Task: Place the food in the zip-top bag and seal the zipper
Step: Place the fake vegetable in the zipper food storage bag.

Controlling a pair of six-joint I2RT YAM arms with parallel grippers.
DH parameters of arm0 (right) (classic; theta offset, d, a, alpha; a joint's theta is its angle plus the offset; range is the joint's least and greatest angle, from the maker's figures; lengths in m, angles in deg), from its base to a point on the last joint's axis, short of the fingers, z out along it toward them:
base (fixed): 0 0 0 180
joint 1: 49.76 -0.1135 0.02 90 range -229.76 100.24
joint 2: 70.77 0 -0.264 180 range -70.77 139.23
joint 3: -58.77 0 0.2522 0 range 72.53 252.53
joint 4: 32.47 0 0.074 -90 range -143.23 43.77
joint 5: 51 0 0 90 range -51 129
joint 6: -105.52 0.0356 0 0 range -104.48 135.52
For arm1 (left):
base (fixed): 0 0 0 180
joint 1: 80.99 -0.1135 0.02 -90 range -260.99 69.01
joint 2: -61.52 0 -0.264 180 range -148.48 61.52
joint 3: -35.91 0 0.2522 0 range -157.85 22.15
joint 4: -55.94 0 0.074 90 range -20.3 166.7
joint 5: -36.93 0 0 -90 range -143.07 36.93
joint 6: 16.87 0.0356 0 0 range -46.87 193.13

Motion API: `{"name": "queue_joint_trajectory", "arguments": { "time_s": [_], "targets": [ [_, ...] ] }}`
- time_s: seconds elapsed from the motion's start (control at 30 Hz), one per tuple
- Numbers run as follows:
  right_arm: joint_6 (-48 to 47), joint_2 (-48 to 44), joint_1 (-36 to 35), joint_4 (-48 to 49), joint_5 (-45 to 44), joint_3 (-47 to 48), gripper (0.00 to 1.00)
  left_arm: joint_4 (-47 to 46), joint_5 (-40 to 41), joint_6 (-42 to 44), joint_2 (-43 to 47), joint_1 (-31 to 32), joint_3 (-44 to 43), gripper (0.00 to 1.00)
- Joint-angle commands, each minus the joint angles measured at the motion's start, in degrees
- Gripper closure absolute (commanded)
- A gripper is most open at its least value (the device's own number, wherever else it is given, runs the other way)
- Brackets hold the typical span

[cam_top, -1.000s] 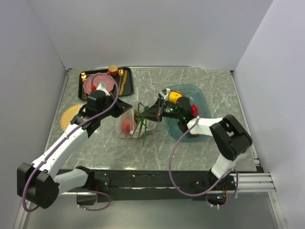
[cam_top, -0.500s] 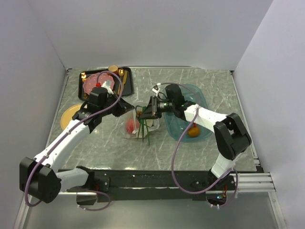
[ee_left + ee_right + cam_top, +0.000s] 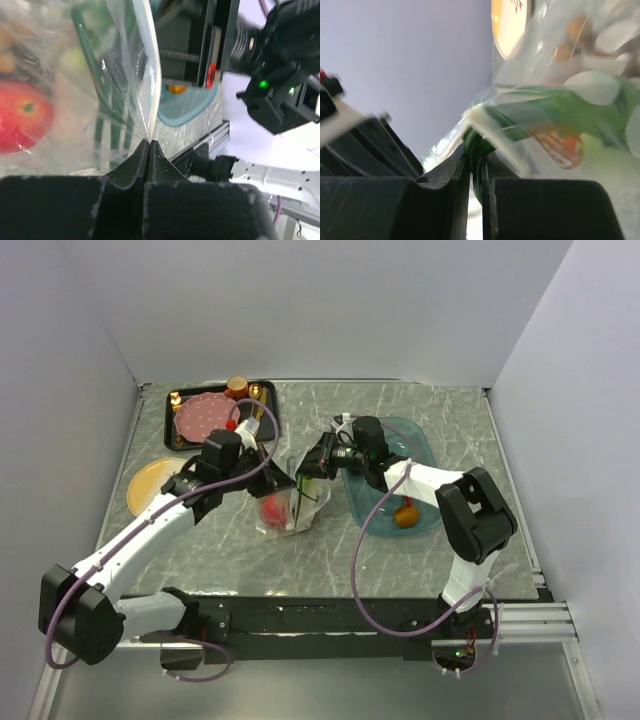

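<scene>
- left gripper (image 3: pixel 148 145): jaws pressed together on the zipper (image 3: pixel 151 75) of the zip-top bag (image 3: pixel 290 505)
- right gripper (image 3: pixel 476 152): jaws pinching the dark stem of the green leaves (image 3: pixel 545 107) at the bag's mouth; the whitish strip lies across them
- bag rests on the counter (image 3: pixel 450 410) between both grippers, just left of the teal tray (image 3: pixel 415 440); red apple (image 3: pixel 22 117) and leaves inside
- yellow-orange fruit (image 3: pixel 406 515) lies in the tray

The clear, dotted zip-top bag (image 3: pixel 288 523) is standing mid-bench (image 3: pixel 330 555) with its whitish zipper (image 3: pixel 153 80) running along the raised mouth, holding a red apple (image 3: pixel 272 508) and green leaves (image 3: pixel 107 130), while the yellow-orange round fruit (image 3: pixel 405 516) is lying in the teal tray (image 3: pixel 425 450) to its right.
</scene>
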Motion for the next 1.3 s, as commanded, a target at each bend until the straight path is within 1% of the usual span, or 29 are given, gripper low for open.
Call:
{"name": "queue_joint_trajectory", "arguments": {
  "time_s": [0.0,0.03,0.1,0.17,0.23,0.27,0.3,0.4,0.5,0.53,0.57,0.6,0.63,0.67,0.7,0.73,0.77,0.8,0.87,0.9,0.93,0.97,1.0,1.03,1.07,1.1,1.17,1.23,1.27],
  "targets": [
    [3.46,0.62,1.41,2.16,-8.29,0.15,1.00,0.52,-1.89,-0.48,2.31,2.10,1.28,0.99],
    [0.32,0.54,1.24,-0.21,-10.91,1.03,1.00,0.53,-1.90,-1.00,2.57,2.27,1.46,0.99],
    [-2.16,0.27,1.15,-4.79,-12.34,2.35,1.00,0.35,-1.46,-1.18,3.54,2.53,1.37,0.99],
    [-6.90,-0.43,0.27,-8.74,-15.93,3.14,1.00,0.96,0.21,-1.36,3.89,2.53,0.41,0.99],
    [-13.11,-1.13,-1.92,-16.29,-20.58,4.81,1.00,-0.52,-1.79,-1.19,3.63,2.53,-1.43,0.99],
    [-14.37,-1.22,-2.45,-19.72,-23.83,5.60,1.00,-0.53,-2.59,-0.75,3.20,2.53,-2.75,0.99],
    [-15.08,-1.22,-3.06,-19.92,-24.56,5.96,1.00,1.12,-3.38,0.30,1.80,2.53,-6.07,0.99],
    [-15.00,-1.31,-3.68,-20.19,-27.55,6.13,1.00,2.11,-6.72,1.45,0.03,2.80,-9.69,0.99],
    [-13.60,-0.43,-3.68,-21.15,-27.82,8.15,1.00,2.38,-6.91,0.84,-0.06,2.89,-9.71,0.99],
    [-11.59,-0.35,-3.60,-21.07,-27.38,8.33,1.00,2.11,-6.73,0.58,0.11,2.89,-9.18,0.99],
    [-9.75,-0.43,-3.16,-17.59,-26.33,7.03,1.00,2.11,-6.82,0.57,0.20,2.89,-8.83,0.99],
    [-7.38,-0.52,-2.55,-14.42,-22.06,5.80,1.00,2.46,-6.64,0.66,0.03,2.89,-8.22,0.99],
    [-1.35,-0.52,-1.32,-10.65,-19.93,4.31,1.00,3.24,-6.21,0.75,-0.15,2.97,-7.95,0.99],
    [1.41,-0.35,-0.88,-4.08,-18.51,1.94,1.00,3.86,-5.77,0.75,-0.23,3.06,-7.25,0.99],
    [2.74,-0.34,-0.70,-3.41,-18.06,2.09,1.00,3.78,-6.11,0.66,0.03,3.06,-6.72,0.99],
    [0.32,-0.26,-0.78,-4.80,-18.93,3.14,1.00,1.95,-6.38,0.14,0.11,3.06,-5.93,0.99],
    [-1.80,-0.08,-1.65,-11.25,-19.89,6.54,1.00,1.15,-6.47,-0.48,0.29,3.06,-4.71,0.99],
    [-3.73,0.01,-2.27,-13.57,-20.77,7.71,1.00,0.36,-5.86,-1.35,0.73,3.06,-4.26,0.99],
    [-7.69,-0.08,-4.29,-17.18,-22.79,8.51,1.00,-3.58,-6.55,-1.97,1.08,3.06,-3.64,0.99],
    [-8.92,-0.34,-5.17,-18.51,-24.28,8.42,1.00,-3.95,-6.38,-1.98,0.91,2.98,-4.25,0.99],
    [-11.63,-0.61,-5.79,-19.83,-27.69,8.33,1.00,-3.78,-4.99,-1.80,0.65,3.06,-5.21,0.99],
    [-11.23,-1.04,-6.06,-22.62,-28.94,7.55,1.00,-3.87,-4.54,-1.63,0.47,3.06,-6.87,0.99],
    [-9.66,-1.48,-4.93,-20.21,-28.44,5.72,1.00,-3.78,-4.71,-1.45,-0.05,3.06,-7.59,0.99],
    [-4.68,-2.53,-4.13,-15.67,-24.60,3.17,1.00,-3.52,-5.32,-1.45,-0.49,2.98,-8.12,0.99],
    [-2.54,-2.63,-3.25,-11.10,-24.13,0.80,1.00,-3.17,-6.11,-1.36,-0.93,3.06,-8.82,0.99],
    [-1.56,-2.54,-2.72,-12.01,-24.21,1.30,1.00,-3.95,-7.25,-1.45,-1.55,3.15,-8.48,0.99],
    [-4.01,-1.40,-2.89,-16.12,-24.83,4.10,1.00,-5.01,-8.23,-1.97,-1.90,3.59,-7.08,0.99],
    [-3.49,-1.14,-2.89,-14.22,-23.34,3.59,1.00,-5.71,-5.42,-3.73,-0.68,3.85,-5.58,0.99],
    [-3.84,-1.40,-3.15,-14.56,-24.12,2.98,1.00,-6.67,-4.80,-4.17,0.02,3.77,-3.92,0.99]
  ]
}}
